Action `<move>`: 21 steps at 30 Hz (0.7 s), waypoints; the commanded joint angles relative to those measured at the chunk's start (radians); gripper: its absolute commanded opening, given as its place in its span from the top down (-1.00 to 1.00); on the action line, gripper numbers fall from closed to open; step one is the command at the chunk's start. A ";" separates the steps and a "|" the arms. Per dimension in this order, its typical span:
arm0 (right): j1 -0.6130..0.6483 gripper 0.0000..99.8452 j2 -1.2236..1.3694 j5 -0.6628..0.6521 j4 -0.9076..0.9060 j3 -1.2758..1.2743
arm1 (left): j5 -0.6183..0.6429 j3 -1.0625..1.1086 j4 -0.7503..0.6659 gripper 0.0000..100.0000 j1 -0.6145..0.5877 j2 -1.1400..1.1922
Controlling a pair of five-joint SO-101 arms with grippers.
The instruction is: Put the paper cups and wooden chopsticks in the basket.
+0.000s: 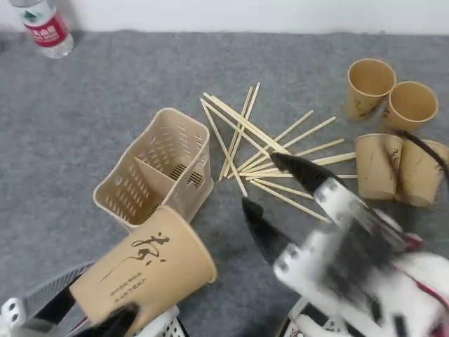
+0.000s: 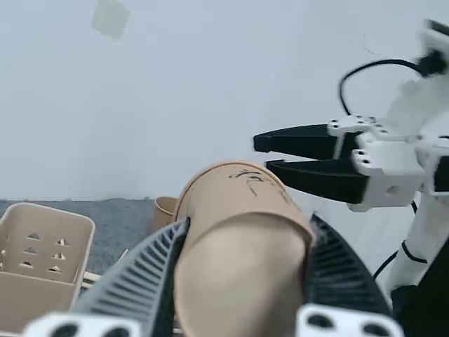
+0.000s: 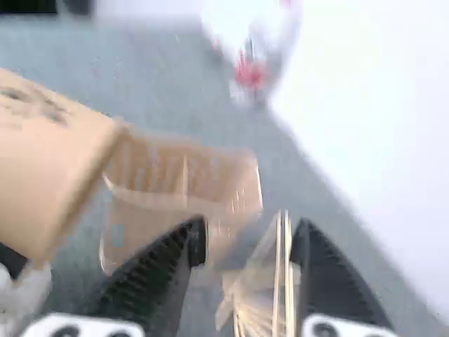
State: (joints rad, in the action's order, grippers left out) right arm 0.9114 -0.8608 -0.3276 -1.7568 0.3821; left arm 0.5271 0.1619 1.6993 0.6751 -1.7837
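My left gripper point(image 1: 123, 309) at the near left edge is shut on a tan paper cup point(image 1: 147, 270), held tilted on its side above the grey mat; in the left wrist view the cup point(image 2: 242, 253) sits between both fingers. The beige two-compartment basket point(image 1: 158, 168) stands just beyond it. Wooden chopsticks point(image 1: 266, 140) lie scattered to the right of the basket. My right gripper point(image 1: 259, 179) hangs open over the near end of the chopsticks, nothing between its black fingers point(image 3: 165, 274). Several more paper cups, including an upright cup point(image 1: 370, 84) and a lying cup point(image 1: 377, 165), sit at the far right.
A plastic water bottle point(image 1: 43, 24) stands at the back left corner of the grey mat point(image 1: 84, 112). A white wall runs along the back edge. The right arm's white body point(image 1: 379, 274) fills the near right corner.
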 commanded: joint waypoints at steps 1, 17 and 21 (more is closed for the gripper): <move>0.027 0.45 -0.013 0.023 -0.041 0.031 | -0.012 0.004 -0.026 0.97 0.002 0.005; 0.602 0.40 -0.071 0.051 -0.041 0.011 | -0.009 0.004 -0.029 0.97 0.002 0.005; 0.610 0.40 -0.073 0.051 -0.041 -0.055 | -0.006 0.004 -0.032 0.97 0.002 0.005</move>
State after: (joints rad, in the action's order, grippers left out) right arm 1.5052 -0.9329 -0.2862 -1.7568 0.3606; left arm 0.5255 0.1649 1.6993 0.6751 -1.7837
